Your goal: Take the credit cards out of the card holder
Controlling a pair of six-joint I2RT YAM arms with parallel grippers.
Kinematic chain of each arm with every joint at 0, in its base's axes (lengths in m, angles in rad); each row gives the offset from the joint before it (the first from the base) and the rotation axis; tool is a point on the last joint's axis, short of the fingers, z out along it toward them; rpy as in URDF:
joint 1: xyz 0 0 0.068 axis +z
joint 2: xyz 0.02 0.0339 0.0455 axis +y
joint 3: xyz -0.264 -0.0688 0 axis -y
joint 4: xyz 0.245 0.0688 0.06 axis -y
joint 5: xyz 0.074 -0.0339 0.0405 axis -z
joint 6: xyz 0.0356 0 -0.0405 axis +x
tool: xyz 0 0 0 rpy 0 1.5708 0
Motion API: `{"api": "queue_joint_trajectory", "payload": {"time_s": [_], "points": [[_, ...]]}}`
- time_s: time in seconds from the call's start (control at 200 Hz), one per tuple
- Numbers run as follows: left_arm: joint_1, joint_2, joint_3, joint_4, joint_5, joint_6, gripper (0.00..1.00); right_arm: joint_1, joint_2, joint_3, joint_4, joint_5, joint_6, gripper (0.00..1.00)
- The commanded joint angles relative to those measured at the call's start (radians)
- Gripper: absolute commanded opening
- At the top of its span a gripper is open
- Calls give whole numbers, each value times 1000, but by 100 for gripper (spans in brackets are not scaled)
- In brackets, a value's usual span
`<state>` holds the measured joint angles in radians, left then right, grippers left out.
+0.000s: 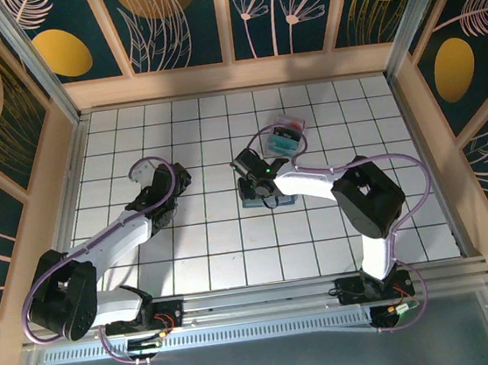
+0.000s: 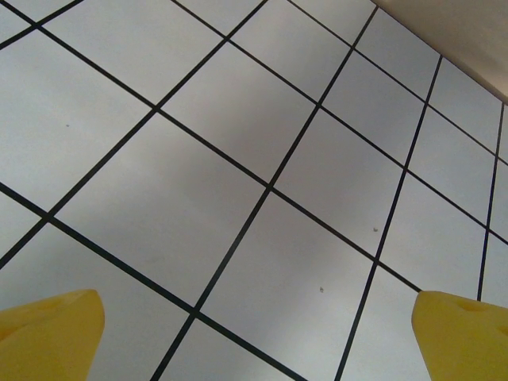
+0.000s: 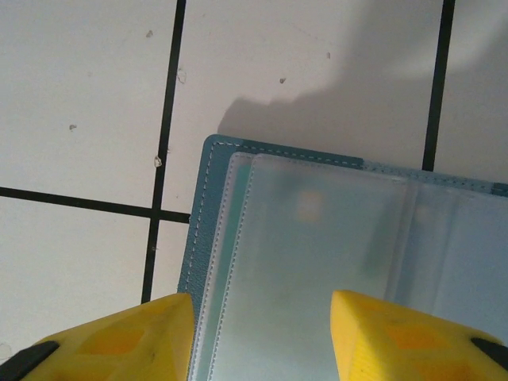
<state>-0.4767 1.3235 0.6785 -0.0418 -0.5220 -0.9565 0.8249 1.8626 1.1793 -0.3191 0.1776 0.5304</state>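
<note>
The card holder lies open and flat on the table, directly beneath the right gripper. That gripper's jaws stand partly apart and clamp nothing. They straddle the holder's left panel near its stitched corner, one yellow finger over the outer edge and the other further in. The holder's long axis runs across the right wrist view, along the line between the two fingers. Its frosted sleeves hide whether a credit card sits inside. The left gripper hangs over bare table well to the left of the holder, jaws fully spread, so the right arm is much the nearer. A clear tray sits just beyond the holder.
</note>
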Motion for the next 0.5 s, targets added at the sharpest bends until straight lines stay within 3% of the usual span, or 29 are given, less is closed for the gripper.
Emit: {"api": "queue_joint_trajectory", "payload": {"time_s": [0.0,0.25,0.49], "points": [[4,4,1,20,14,-25,99,9,30,8,-20,-4,11,50],[4,3,10,19,20,-18,99,12,49,-19,-34,13,5,50],[4,-3,5,22,39,-15,99,13,40,-56,-38,35,2,40]]}}
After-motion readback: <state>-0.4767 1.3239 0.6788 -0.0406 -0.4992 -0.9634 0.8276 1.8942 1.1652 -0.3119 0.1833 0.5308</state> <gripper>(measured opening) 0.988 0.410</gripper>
